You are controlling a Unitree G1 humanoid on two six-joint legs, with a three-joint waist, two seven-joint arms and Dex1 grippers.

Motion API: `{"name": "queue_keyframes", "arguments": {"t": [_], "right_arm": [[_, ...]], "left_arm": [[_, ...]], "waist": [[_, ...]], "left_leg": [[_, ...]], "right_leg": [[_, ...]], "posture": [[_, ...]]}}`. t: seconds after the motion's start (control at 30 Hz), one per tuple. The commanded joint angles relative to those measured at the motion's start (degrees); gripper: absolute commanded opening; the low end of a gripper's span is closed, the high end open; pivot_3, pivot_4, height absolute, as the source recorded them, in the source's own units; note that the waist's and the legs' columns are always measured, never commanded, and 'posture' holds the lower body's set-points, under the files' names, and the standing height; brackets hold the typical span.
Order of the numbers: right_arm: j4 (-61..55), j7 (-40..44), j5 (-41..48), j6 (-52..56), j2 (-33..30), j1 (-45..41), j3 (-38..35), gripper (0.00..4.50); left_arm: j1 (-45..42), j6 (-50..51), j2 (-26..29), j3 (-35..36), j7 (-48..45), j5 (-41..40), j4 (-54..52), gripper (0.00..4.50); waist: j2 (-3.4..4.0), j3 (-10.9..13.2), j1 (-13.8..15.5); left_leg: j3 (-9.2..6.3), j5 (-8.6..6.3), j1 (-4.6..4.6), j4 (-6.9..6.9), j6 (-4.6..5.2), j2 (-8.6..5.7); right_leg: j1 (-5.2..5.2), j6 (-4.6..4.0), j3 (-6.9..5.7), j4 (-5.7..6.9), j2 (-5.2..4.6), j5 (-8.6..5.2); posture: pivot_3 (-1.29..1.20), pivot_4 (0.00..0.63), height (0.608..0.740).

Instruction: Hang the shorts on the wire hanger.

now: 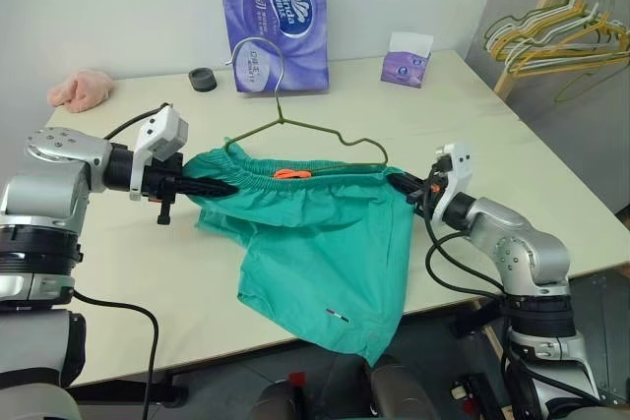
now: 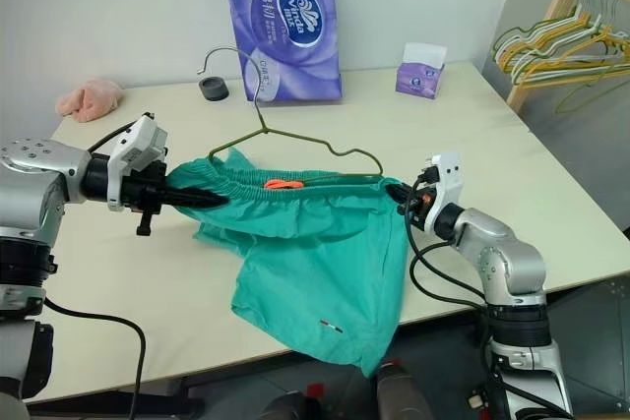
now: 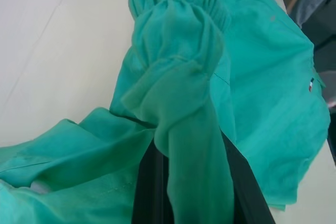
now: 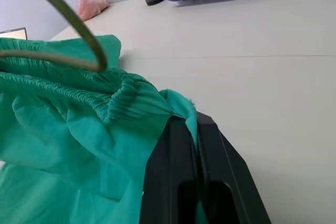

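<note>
- The shorts [image 1: 315,233] hang stretched over the table [image 1: 472,135] edge, waistband clamped between both pincers.
- Left gripper [image 1: 228,187] pinches at 9 o'clock, right gripper [image 1: 402,184] at 3.
- The wire hanger [image 1: 295,125] rises at 12 o'clock, its lower bar inside the waistband.

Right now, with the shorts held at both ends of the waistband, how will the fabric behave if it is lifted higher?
Probably floppy: the shorts sag and fold between the left gripper and right gripper. Likely light, since thin jaws hold them. The wire hanger may shift with the waistband.
</note>
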Motion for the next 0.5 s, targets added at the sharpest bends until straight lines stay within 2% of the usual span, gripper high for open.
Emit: {"name": "queue_keyframes", "arguments": {"t": [0.03, 0.27, 0.5], "right_arm": [[-0.6, -4.0, 0.2, 1.2, -2.0, 0.1, -5.2, 0.01], [-2.0, -4.3, 1.8, 2.4, -2.8, 0.2, -4.6, 0.01], [-2.5, -4.2, 2.0, 2.8, -3.3, 0.7, -4.5, 0.01]], "left_arm": [[-1.1, -4.4, 3.3, 0.2, -1.1, 2.6, 1.8, 0.00], [-3.6, -11.2, 2.5, -0.4, 0.2, 5.4, 10.1, 0.00], [-5.1, -10.6, 1.5, 0.3, 0.4, 4.1, 12.8, 0.00]], "waist": [[0.00, 0.0, 0.0], [0.00, 0.0, 0.0], [0.00, 0.0, 0.0]], "left_leg": [[0.00, 0.00, 0.00, 0.00, 0.00, 0.00], [0.01, 0.00, -0.01, 0.00, 0.00, 0.00], [0.02, 0.00, -0.01, 0.00, 0.01, 0.00]], "right_leg": [[0.00, 0.00, 0.00, 0.00, 0.00, 0.00], [-0.01, 0.00, 0.00, 0.00, 0.00, 0.00], [-0.01, 0.00, 0.00, 0.00, 0.00, 0.00]], "posture": [[-0.21, 0.095, 0.740], [-0.22, 0.095, 0.740], [-0.22, 0.095, 0.740]]}}
